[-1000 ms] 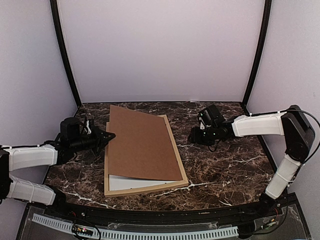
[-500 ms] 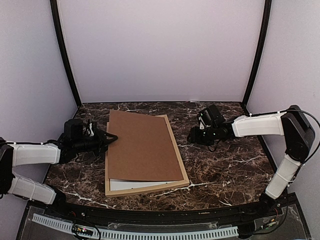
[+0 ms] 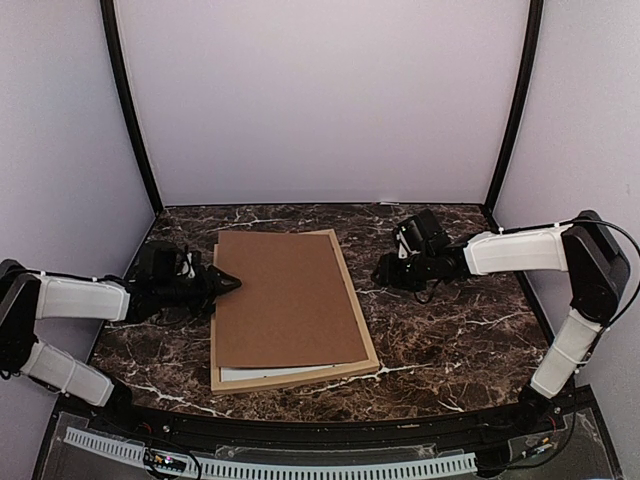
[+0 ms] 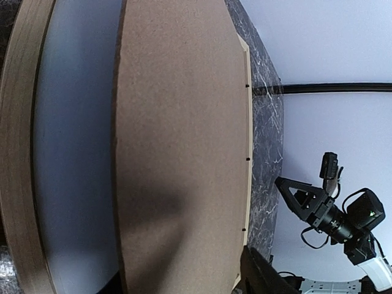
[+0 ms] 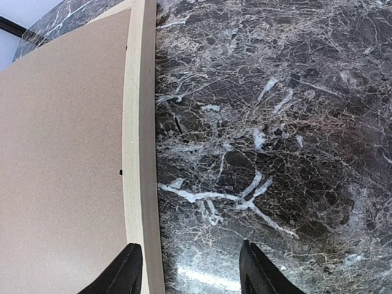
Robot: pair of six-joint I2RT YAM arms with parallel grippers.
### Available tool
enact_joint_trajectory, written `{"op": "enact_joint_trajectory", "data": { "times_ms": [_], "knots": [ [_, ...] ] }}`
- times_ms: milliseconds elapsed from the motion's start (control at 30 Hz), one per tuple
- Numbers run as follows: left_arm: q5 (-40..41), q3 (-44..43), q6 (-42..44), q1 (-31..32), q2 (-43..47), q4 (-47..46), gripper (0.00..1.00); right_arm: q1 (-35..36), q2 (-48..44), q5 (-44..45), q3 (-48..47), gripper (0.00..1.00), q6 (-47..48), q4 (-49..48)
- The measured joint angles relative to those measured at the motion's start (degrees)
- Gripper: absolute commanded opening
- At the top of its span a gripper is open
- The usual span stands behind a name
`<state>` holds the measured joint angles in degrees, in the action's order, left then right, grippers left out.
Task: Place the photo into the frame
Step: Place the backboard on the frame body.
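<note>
The light wood frame [image 3: 364,320] lies flat on the marble table. A brown backing board [image 3: 285,300] rests partly inside it, its left side still raised, and covers almost all of it. The photo is hidden. A pale sheet [image 3: 268,373] shows as a strip below the board's near edge. My left gripper [image 3: 228,284] is at the board's left edge with its fingers apart and gripping nothing. In the left wrist view the board [image 4: 177,122] runs between the two dark fingers [image 4: 260,275], beside the pale sheet [image 4: 73,153]. My right gripper [image 3: 388,272] hovers open over bare table just right of the frame rail [image 5: 141,122].
The dark marble table [image 3: 450,340] extends to the right of the frame. Pale walls with black corner posts [image 3: 130,110] enclose the back and sides. A black rail [image 3: 300,430] runs along the near edge by the arm bases.
The board's left side, held up and skewed before, has come down but is not yet flat in the frame. My left gripper has opened and let it go. The right arm has not moved.
</note>
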<state>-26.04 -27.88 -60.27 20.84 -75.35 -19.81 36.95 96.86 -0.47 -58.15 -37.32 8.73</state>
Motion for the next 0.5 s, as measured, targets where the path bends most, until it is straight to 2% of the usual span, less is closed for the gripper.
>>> {"op": "enact_joint_trajectory", "data": {
  "times_ms": [500],
  "knots": [
    [2.12,-1.31,4.59,0.72,-3.48,3.56,0.6,0.0,0.96,-1.92,0.46,0.54,-0.24,-2.14]
  ]
}}
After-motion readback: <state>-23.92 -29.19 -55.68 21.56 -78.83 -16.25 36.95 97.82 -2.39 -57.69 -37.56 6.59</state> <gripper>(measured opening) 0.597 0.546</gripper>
